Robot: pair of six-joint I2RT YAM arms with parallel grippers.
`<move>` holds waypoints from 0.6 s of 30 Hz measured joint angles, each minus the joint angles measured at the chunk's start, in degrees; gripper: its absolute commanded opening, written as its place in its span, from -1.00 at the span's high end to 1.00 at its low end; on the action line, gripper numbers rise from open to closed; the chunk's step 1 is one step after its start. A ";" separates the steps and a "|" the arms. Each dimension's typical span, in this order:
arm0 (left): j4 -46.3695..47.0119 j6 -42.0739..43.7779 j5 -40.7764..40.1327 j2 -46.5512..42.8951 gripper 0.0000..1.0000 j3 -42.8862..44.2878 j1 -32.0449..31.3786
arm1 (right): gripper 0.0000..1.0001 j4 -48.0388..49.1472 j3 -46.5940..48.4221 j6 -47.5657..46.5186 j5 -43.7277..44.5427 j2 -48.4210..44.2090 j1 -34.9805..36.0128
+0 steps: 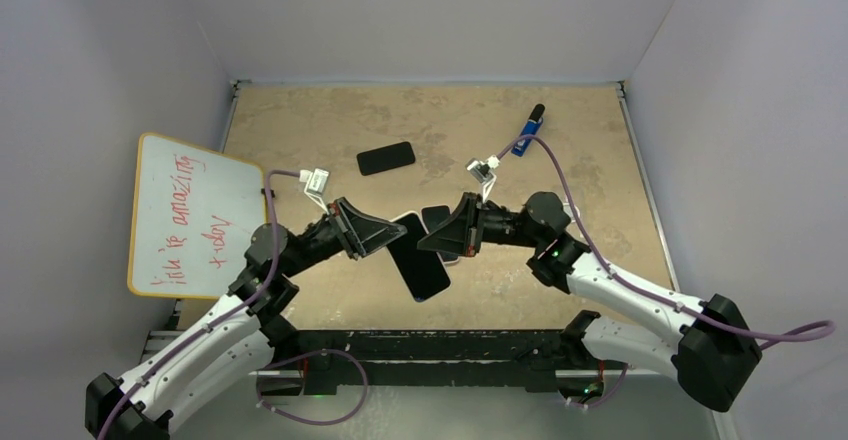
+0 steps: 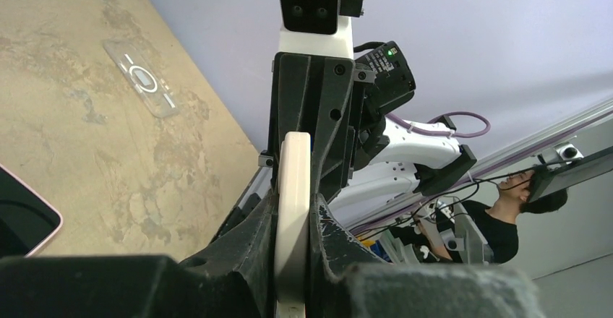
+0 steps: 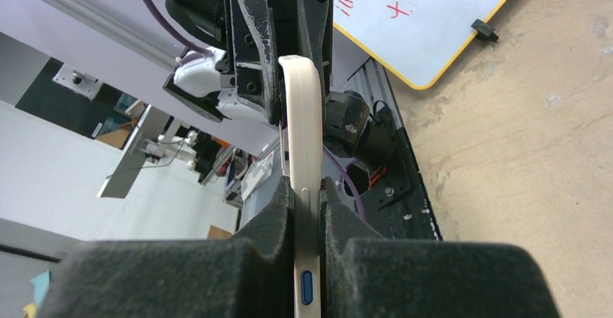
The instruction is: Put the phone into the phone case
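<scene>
**Step in hand, as judged: seating the phone.** The left gripper and right gripper face each other. Each is clenched on an opposite long side of 1 phone, held at a tilt above the middle of the table. Its cream rim is probably the case, already round it; whether every corner is home cannot be told. The next move likely calls for a squeeze along any unseated edge, with 1 grip firm.

**Around:** a 2nd phone just beneath the grippers, a dark slab farther back, a clear case, a blue marker and a whiteboard. The 2nd phone lies where a set-down would land.
</scene>
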 measured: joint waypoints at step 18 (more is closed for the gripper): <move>0.55 2.78 3.93 -0.44 1.00 -0.66 -0.02 | 0.03 -2.49 0.48 -1.55 0.02 0.76 0.13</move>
